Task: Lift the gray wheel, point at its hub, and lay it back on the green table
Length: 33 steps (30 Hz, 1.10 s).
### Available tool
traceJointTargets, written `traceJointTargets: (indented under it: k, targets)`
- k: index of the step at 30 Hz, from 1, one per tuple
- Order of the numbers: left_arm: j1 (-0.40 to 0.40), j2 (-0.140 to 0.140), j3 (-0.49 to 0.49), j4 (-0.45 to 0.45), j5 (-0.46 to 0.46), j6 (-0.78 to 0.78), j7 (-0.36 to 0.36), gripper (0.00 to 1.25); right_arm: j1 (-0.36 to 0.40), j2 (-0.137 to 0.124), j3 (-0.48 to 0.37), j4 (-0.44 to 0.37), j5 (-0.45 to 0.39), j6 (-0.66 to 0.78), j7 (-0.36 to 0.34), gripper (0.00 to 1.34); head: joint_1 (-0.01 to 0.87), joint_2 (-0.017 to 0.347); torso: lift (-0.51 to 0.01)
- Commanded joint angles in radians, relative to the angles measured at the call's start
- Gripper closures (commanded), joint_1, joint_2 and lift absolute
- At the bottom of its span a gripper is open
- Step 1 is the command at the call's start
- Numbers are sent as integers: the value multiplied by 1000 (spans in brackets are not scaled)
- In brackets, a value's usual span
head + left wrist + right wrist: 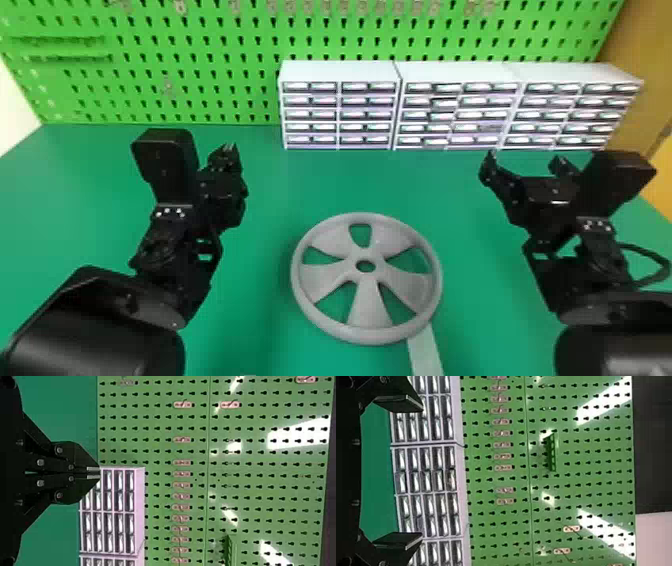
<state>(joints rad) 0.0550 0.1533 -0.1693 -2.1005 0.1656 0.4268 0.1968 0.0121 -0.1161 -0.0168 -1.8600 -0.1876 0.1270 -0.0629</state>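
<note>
1. We're holding L gripper (99,473) w/ fingers pressed together, beyond & left of the gray wheel (367,307).
2. We're holding R gripper (422,472) spread & empty, beyond & right of wheel.
3. Wheel's lying on green table (325,180), b/w our arms.
4. We're risking a rim (367,336) knock if L stays shut, a tilt/slip w/ uneven grip.
5. We're prob. having side room round wheel; drawer units (340,72) are limiting reach beyond.
</note>
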Motion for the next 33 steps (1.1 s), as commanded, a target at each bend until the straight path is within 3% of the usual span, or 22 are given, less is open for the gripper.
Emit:
traceJointTargets:
  k: [1,3,5,8,10,11,18,33]
  targets:
    - [0,-1,-1,7,0,-11,-2,1190,0,-4,6,-1,7,-1,0,160,692,48,-93]
    - [2,-3,-1,8,2,-19,-2,1121,0,-2,6,-1,8,-1,0,160,692,48,-93]
    - [3,-3,1,11,9,-29,-2,851,0,-4,8,-1,8,-1,0,160,692,48,-93]
    - [3,-3,-1,20,17,-42,-4,289,-1,-4,11,-1,8,0,0,160,692,48,-93]
    - [2,-3,-1,23,20,-42,-8,71,-1,-4,14,-1,10,0,0,160,692,48,-93]
    - [-1,-3,1,28,22,-42,-16,30,-1,-4,15,-1,8,0,0,160,692,48,-93]
    - [-7,-15,13,48,32,-42,-71,-2,-3,-5,29,-1,14,0,0,160,692,48,-93]
    - [-12,-21,17,56,34,-28,-92,-2,-1,-8,32,-1,25,0,0,160,692,48,-93]
